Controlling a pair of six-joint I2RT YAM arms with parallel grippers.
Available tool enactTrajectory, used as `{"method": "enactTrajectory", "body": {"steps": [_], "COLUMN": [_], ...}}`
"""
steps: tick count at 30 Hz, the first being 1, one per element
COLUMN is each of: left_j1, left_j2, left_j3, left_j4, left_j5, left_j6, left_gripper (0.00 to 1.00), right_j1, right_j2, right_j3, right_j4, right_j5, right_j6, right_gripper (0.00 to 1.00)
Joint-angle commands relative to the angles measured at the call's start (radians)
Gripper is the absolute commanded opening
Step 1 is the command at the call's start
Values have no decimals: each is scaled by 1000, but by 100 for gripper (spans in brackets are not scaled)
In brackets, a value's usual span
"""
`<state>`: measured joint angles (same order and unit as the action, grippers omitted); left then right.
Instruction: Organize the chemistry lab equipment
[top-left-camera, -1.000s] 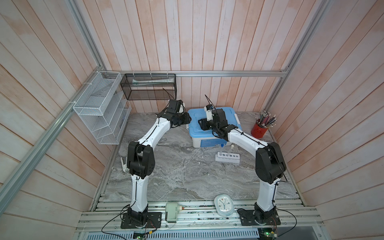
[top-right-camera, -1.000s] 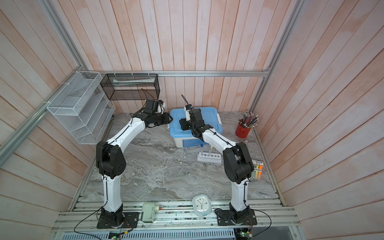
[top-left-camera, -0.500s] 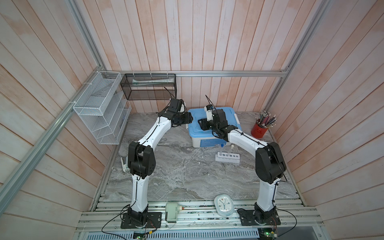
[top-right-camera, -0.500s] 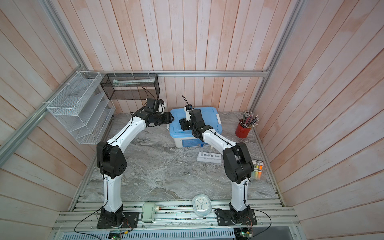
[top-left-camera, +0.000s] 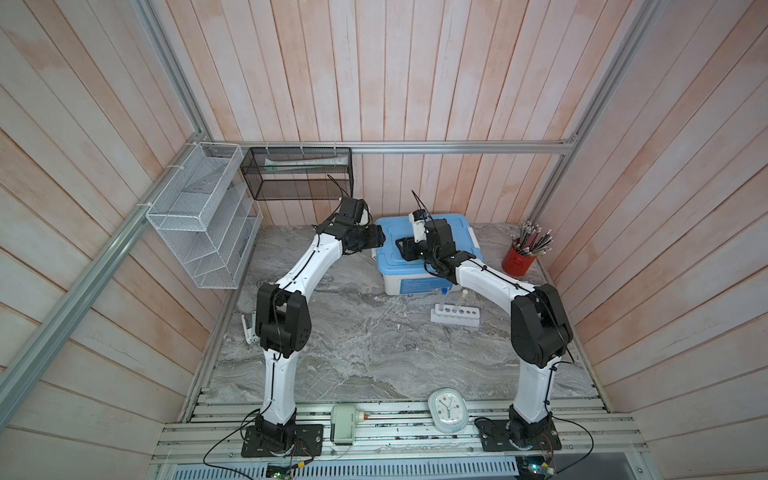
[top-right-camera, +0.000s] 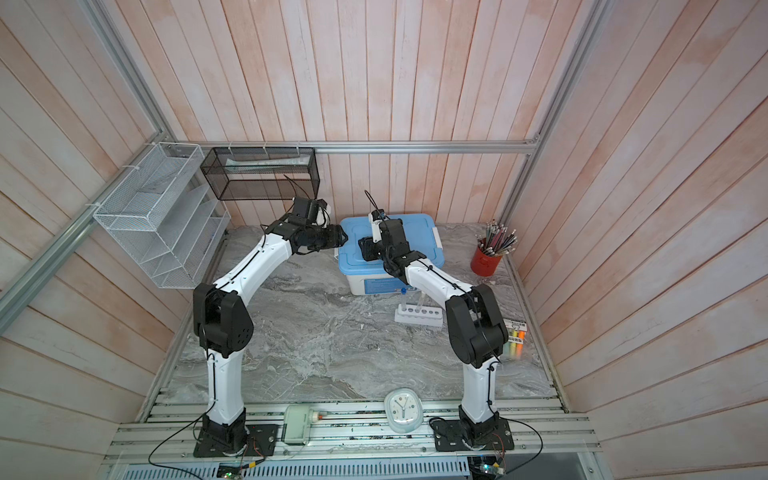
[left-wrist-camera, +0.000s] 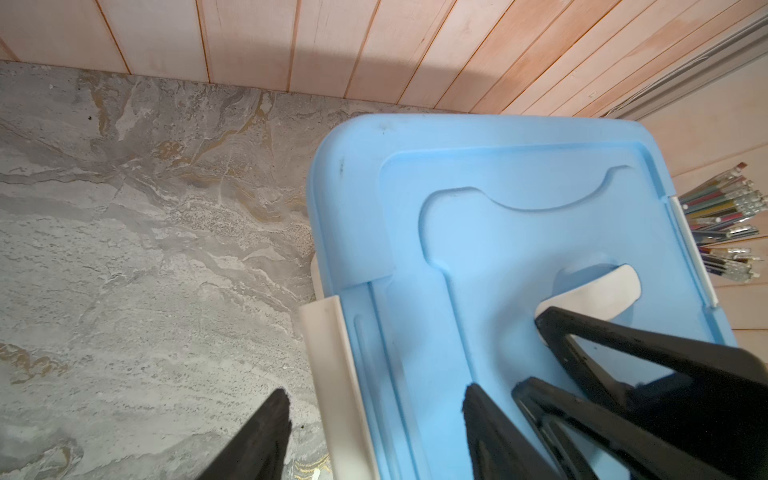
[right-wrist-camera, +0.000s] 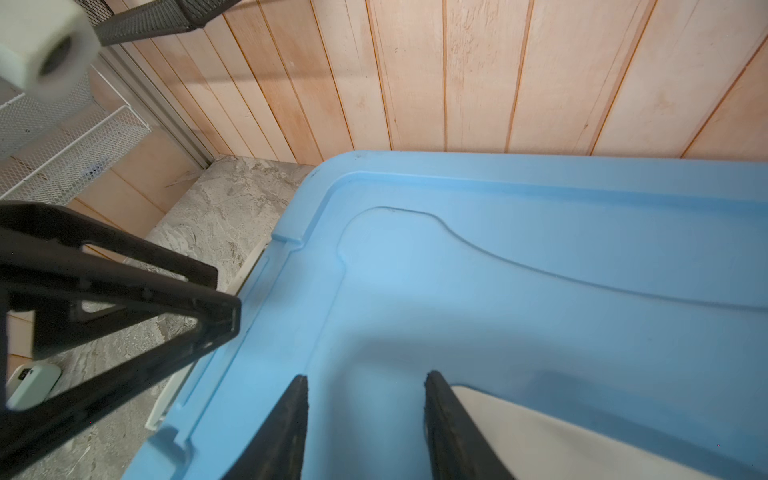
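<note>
While the white six-hole rack (top-left-camera: 455, 316) stands on the marble table (top-left-camera: 374, 353) just in front of the blue-lidded box (top-left-camera: 457, 228), it holds a blue-capped tube (top-left-camera: 444, 296) and a pale tube (top-left-camera: 462, 298) upright, toward the end nearer the left arm. At the lid's side edge the left gripper (left-wrist-camera: 376, 390) is spread wide and straddles the white latch (left-wrist-camera: 328, 374), one finger over the table and one over the lid. Above the lid the right gripper (right-wrist-camera: 366, 376) hangs with fingers apart, bare blue lid between them and the white handle (right-wrist-camera: 561, 436) just beside one finger. A red cup of pencils (top-left-camera: 517, 264) sits well off to the right
</note>
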<state>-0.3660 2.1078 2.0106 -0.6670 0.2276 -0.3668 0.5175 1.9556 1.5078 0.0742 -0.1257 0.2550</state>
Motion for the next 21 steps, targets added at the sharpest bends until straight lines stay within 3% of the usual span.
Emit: {"method": "enactTrajectory", "body": {"steps": [1, 21], "left_j1": [2, 2], "left_j2": [37, 67], "left_j3": [-1, 26], "left_j4": [-2, -19], "left_j5": [9, 5], "left_j6": [-7, -8], "left_gripper": [65, 41], "right_j1": [10, 6], "right_j2": [76, 78], "right_j3": [-67, -84], "right_j4": [-202, -186], "right_j5": [-55, -65], "right_j6": [30, 34], "right_gripper": [47, 47]}}
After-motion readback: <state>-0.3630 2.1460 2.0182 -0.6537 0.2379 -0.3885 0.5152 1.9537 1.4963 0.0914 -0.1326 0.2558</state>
